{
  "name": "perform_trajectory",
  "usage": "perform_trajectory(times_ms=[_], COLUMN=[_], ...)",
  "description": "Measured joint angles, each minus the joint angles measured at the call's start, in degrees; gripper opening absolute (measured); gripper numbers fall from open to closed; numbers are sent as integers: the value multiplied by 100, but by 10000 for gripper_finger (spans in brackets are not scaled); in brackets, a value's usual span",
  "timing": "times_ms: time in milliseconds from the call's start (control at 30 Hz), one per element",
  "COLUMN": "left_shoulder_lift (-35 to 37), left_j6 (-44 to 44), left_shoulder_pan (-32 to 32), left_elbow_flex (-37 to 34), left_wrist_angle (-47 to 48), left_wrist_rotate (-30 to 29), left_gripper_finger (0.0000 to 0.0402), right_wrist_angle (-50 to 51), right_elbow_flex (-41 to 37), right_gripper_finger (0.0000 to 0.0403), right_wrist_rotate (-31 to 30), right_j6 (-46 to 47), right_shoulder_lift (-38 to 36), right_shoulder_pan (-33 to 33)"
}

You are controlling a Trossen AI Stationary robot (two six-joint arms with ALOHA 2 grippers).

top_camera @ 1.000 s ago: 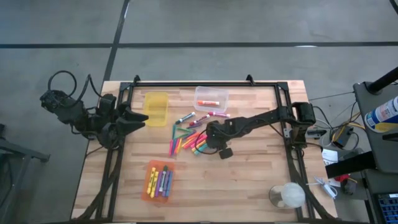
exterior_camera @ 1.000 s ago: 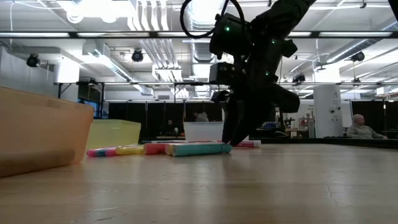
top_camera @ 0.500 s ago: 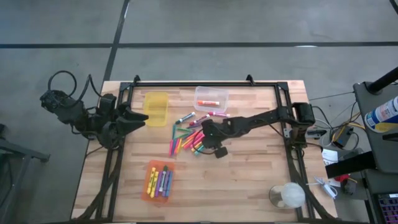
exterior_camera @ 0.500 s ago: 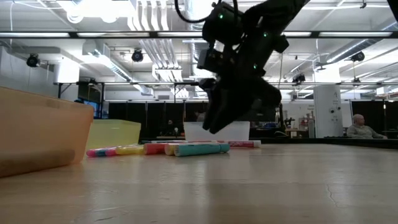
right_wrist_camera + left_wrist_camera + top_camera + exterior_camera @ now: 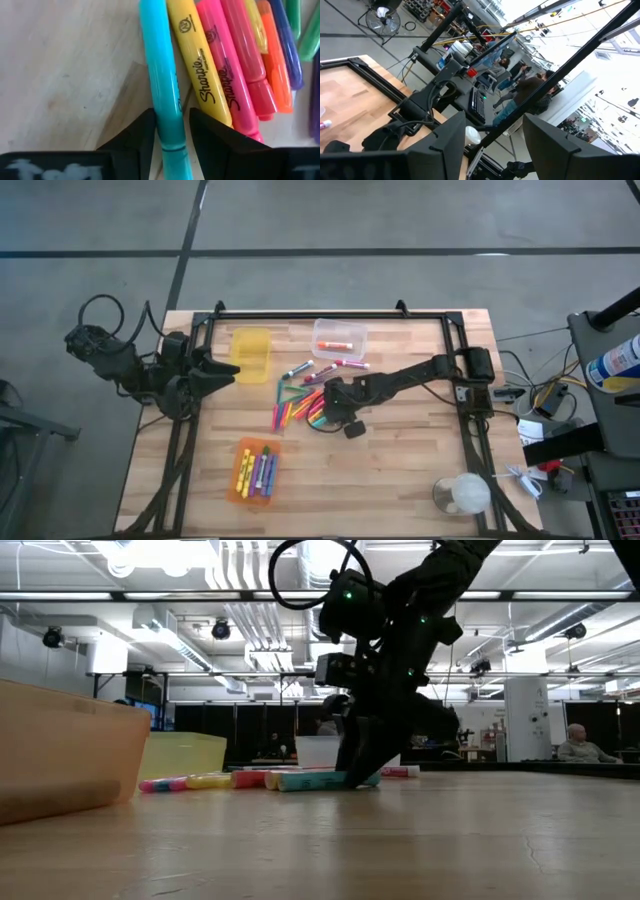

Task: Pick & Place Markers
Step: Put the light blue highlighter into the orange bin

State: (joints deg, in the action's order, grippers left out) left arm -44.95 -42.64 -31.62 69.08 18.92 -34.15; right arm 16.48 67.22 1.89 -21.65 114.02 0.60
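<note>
The right gripper (image 5: 327, 412) was down at the table (image 5: 400, 460), its fingers (image 5: 131, 137) either side of a teal marker (image 5: 161, 95), w/ only slim gaps showing, so closing on it but not clearly clamped. Just beside that marker lay a yellow marker (image 5: 196, 60), then pink markers (image 5: 227, 65), an orange marker (image 5: 274, 65) and a purple marker (image 5: 289, 45), all packed side by side (crowding one finger). Further past the gripper stood a clear bin (image 5: 340, 337) and a yellow bin (image 5: 251, 352); an orange bin (image 5: 256, 470) sat nearer the table's front.

Vs 0.5 s ago the gripper had dropped from above the pile to table level.

The left gripper (image 5: 490, 145) waited over the table's left side, fingers apart. In the low view the gripper hid the marker's end, and the fingertips couldn't be made out from above.
</note>
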Motion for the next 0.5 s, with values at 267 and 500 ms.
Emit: perform_trajectory(times_ms=[267, 500], left_shoulder_lift=[-22, -25], left_j6=[111, 373], left_shoulder_pan=[0, -1], left_elbow_flex=[0, 0], left_wrist_angle=[39, 44], left_wrist_rotate=[0, 0], left_gripper_finger=[192, 192], right_wrist_angle=[161, 680], right_elbow_flex=[160, 556], right_gripper_finger=[54, 54], right_wrist_rotate=[283, 403], right_j6=[1247, 2201], right_shoulder_lift=[24, -149], right_shoulder_pan=[-4, 40])
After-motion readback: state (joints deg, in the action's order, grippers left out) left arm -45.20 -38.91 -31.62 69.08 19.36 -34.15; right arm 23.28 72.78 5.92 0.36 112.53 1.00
